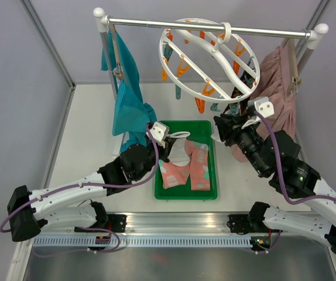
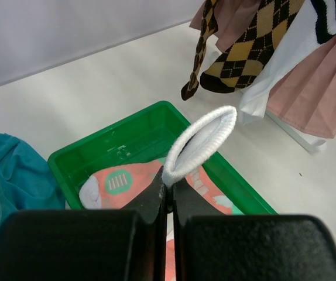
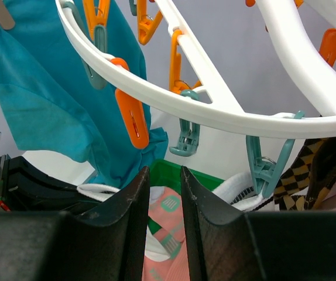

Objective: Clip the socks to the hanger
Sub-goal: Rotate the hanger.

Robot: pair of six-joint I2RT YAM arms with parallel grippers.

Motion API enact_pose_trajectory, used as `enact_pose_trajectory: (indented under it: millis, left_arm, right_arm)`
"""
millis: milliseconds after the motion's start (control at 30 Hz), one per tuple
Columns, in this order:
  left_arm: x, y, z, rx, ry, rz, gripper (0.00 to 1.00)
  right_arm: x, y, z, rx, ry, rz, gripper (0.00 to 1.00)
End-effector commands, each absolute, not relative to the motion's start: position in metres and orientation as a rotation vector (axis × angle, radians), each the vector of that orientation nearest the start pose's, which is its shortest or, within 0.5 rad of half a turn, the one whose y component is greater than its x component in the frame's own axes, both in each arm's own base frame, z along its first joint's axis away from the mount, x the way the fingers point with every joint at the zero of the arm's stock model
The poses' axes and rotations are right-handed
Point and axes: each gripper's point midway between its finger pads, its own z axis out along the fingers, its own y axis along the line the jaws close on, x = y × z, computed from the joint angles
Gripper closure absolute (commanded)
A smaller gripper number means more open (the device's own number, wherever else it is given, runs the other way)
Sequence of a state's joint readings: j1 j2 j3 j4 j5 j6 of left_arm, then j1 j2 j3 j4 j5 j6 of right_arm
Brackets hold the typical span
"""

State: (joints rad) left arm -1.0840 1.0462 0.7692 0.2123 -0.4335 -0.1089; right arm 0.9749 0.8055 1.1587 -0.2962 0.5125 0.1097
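Two pink socks (image 1: 191, 167) with mint and white patches lie in the green tray (image 1: 158, 175). My left gripper (image 1: 169, 139) is shut on the cuff (image 2: 206, 137) of a separate white sock and holds it raised over the tray (image 2: 92, 155). The hanger (image 1: 209, 55), a round white ring with orange and teal clips, hangs from the rail. Argyle socks (image 2: 256, 41) and a white black-striped sock (image 2: 308, 35) hang from it. My right gripper (image 1: 220, 126) sits just below the ring (image 3: 215, 114). Its jaws (image 3: 165, 171) are slightly apart and hold nothing, beneath an orange clip (image 3: 132, 117) and a teal clip (image 3: 185, 137).
A teal garment (image 1: 127, 99) hangs at the rail's left end and a dusty-pink skirt (image 1: 276, 88) at its right. Another teal clip (image 3: 267, 167) grips the striped white sock. The rack's uprights stand behind the tray.
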Motion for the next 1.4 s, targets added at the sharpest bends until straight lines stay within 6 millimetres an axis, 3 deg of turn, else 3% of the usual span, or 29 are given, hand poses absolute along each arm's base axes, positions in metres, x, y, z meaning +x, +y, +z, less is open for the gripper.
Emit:
enact_pose_trajectory:
  millis: [0,600,1367]
  left_arm:
    - [0.233,-0.298,0.299,0.422,1.54,-0.627,0.98]
    - [0.232,-0.298,0.3,0.422,1.534,-0.639,0.98]
    - [0.232,-0.299,0.302,0.422,1.526,-0.649,0.98]
  right_arm:
    - [0.225,0.184,0.428,-0.237,1.466,0.492,0.66]
    - [0.223,0.203,0.425,-0.325,1.423,0.525,0.66]
    - [0.24,0.203,0.421,-0.324,1.429,0.513,0.66]
